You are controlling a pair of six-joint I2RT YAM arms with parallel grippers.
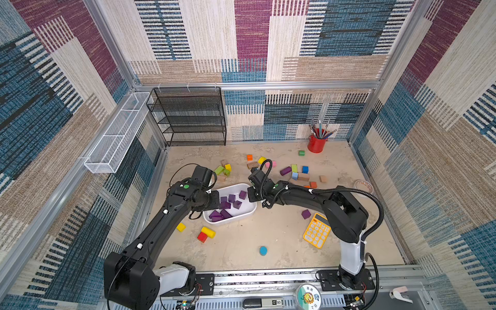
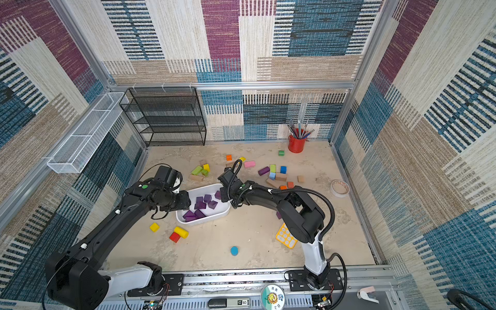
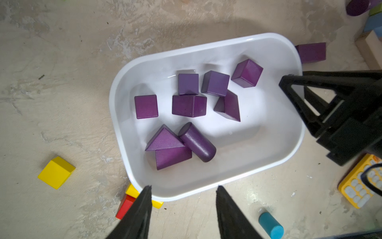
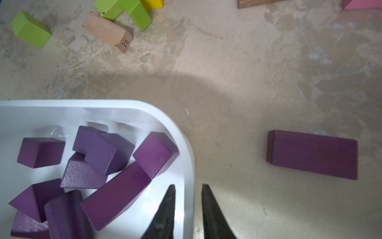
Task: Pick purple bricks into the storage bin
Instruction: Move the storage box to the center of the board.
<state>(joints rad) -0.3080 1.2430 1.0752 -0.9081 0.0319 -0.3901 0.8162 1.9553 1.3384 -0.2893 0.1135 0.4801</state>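
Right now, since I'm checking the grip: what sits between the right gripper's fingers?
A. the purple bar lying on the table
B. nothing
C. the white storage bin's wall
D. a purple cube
C: in the right wrist view the right gripper is part open over the wall of the storage bin, one finger inside and one outside.

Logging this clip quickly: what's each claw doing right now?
Left claw: open, holding nothing.
Right claw: part open over the rim of the storage bin.
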